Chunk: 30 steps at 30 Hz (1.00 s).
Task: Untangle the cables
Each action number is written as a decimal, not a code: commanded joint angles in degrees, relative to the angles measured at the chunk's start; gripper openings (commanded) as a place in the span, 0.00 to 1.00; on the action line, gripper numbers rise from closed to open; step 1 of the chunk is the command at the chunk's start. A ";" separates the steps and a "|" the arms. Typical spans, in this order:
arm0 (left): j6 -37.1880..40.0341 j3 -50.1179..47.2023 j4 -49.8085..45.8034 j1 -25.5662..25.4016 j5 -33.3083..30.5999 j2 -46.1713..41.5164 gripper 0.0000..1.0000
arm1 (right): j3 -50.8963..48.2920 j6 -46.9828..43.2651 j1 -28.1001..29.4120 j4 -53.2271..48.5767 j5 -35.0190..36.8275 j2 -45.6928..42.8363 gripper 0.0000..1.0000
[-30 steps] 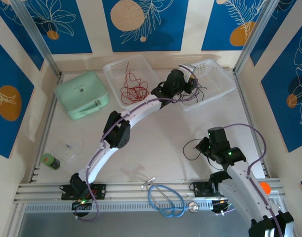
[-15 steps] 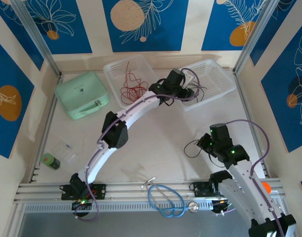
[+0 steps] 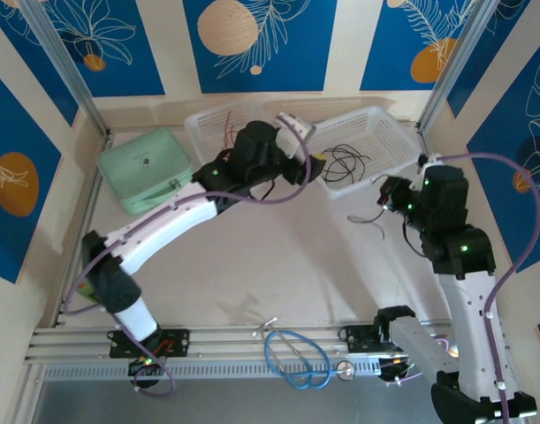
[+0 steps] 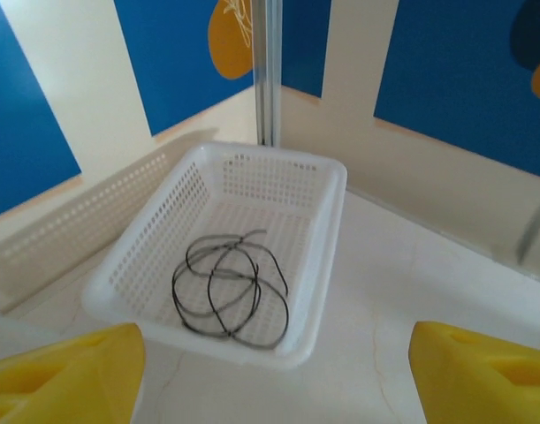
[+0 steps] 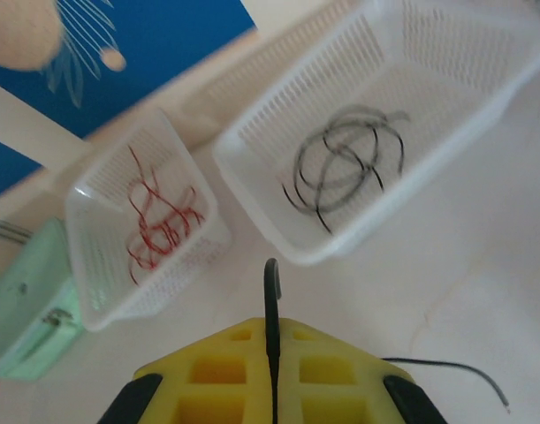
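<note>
Your right gripper [image 5: 271, 331] is pinching one black wire [image 5: 271, 283] between closed pads, its tail trailing off near-right over the table [image 3: 278, 256]. You're likely carrying it to the right basket [image 4: 327, 181], where other black cables [image 4: 230, 287] are lying coiled. Red cables [image 5: 162, 221] are sitting apart in the left basket [image 5: 97, 265], so colours are apparently being sorted. Your left gripper [image 4: 274, 367] is hovering near the right basket, fingers spread wide, holding nothing, probably so it's out of the way.
</note>
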 commanded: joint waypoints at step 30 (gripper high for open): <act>-7.16 -41.29 -4.67 -0.99 -14.34 -41.69 0.85 | 25.18 -4.86 -9.60 29.50 -7.68 58.48 0.00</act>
